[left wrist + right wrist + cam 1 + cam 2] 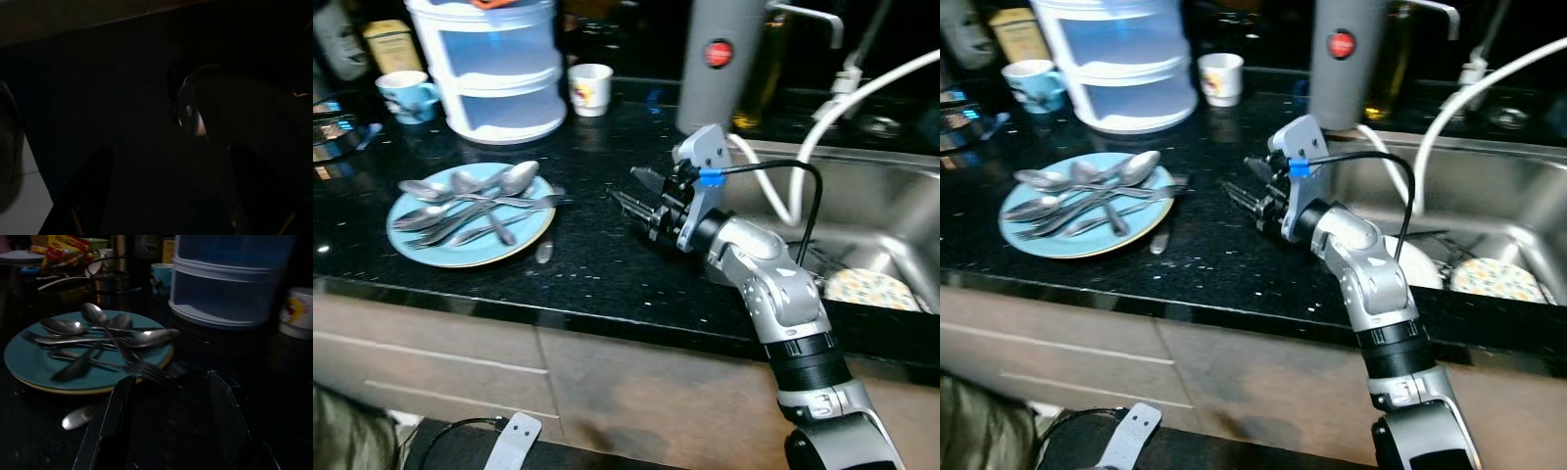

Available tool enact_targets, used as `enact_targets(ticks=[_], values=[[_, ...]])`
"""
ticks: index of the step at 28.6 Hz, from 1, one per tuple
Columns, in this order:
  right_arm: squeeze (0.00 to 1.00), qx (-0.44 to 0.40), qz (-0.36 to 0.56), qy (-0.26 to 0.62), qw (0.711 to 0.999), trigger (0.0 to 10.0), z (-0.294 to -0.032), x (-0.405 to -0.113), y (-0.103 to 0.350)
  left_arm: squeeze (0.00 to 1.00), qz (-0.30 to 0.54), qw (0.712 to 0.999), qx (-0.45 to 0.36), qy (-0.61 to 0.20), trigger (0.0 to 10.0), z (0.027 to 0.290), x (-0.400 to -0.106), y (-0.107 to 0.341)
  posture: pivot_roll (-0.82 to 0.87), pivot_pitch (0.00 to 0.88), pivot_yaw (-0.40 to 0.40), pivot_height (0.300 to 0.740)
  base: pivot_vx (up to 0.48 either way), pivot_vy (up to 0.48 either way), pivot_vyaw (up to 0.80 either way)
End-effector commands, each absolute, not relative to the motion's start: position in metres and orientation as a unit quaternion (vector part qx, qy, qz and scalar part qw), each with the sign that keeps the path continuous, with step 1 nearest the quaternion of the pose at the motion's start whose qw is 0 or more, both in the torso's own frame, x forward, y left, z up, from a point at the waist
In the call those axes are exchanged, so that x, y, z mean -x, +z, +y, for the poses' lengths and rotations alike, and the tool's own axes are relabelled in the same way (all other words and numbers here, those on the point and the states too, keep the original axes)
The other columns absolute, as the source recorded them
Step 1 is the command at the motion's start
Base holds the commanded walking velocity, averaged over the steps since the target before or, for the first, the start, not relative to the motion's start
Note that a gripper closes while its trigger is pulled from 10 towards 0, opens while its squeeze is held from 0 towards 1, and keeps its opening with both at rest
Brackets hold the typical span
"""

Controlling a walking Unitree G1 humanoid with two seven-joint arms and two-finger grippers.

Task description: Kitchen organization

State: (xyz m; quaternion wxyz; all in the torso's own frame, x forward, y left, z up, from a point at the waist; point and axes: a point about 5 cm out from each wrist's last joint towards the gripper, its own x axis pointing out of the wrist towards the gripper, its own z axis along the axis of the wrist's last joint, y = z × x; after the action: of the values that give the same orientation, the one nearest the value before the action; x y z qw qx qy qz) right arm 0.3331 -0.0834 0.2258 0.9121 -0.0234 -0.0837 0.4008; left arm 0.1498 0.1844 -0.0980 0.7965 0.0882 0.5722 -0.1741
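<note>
Lying crosswise on blue plate (411, 241), spoons (475, 201), right tool (628, 194) open nr.

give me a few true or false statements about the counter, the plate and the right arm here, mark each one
1. The blue plate holds a pile of spoons and forks. True.
2. The right gripper is holding a spoon. False: its fingers are open and empty, over the black counter beside the plate.
3. A white cup stands right of the stacked plastic container. True.
4. The sink is on the robot's left. False: it is on the right, behind the right arm.
5. One piece of cutlery lies on the counter off the plate's edge. True.
6. The blue mug sits on the plate. False: it stands on the counter behind it.
</note>
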Motion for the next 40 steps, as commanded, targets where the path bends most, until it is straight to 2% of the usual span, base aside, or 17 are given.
enact_targets(ticks=[1, 20, 24, 30, 34, 40], values=[[0.00, 0.026, -0.081, 0.410, 0.908, 10.0, -0.078, -0.330, 0.226, 0.00, 0.583, 0.788, -0.092, -0.173, 10.0, 0.188, -0.144, -0.100, -0.03, 0.000, -0.027, 0.740, 0.000, 0.000, 0.80], [0.00, 0.003, -0.097, 0.448, 0.889, 10.0, -0.059, -0.319, 0.237, 0.00, 0.583, 0.788, -0.098, -0.174, 10.0, 0.188, -0.144, -0.100, -0.03, 0.000, -0.029, 0.740, 0.000, 0.000, 0.80], [0.00, 0.015, -0.093, 0.438, 0.894, 10.0, -0.056, -0.321, 0.238, 0.00, 0.583, 0.787, -0.100, -0.175, 10.0, 0.188, -0.143, -0.100, -0.03, 0.000, -0.029, 0.740, 0.000, 0.000, 0.80], [0.00, 0.042, -0.067, 0.385, 0.920, 10.0, -0.060, -0.332, 0.233, 0.00, 0.583, 0.787, -0.099, -0.176, 10.0, 0.188, -0.143, -0.100, -0.03, 0.000, -0.028, 0.740, 0.000, 0.000, 0.00], [0.00, 0.050, -0.063, 0.381, 0.921, 10.0, -0.061, -0.332, 0.232, 0.00, 0.582, 0.787, -0.101, -0.178, 10.0, 0.188, -0.143, -0.100, -0.03, 0.000, -0.028, 0.740, 0.000, 0.000, 0.00], [0.00, 0.052, -0.061, 0.367, 0.927, 10.0, -0.063, -0.335, 0.233, 0.00, 0.583, 0.786, -0.101, -0.179, 10.0, 0.188, -0.143, -0.100, -0.03, 0.000, -0.026, 0.740, 0.333, 0.000, 0.00]])
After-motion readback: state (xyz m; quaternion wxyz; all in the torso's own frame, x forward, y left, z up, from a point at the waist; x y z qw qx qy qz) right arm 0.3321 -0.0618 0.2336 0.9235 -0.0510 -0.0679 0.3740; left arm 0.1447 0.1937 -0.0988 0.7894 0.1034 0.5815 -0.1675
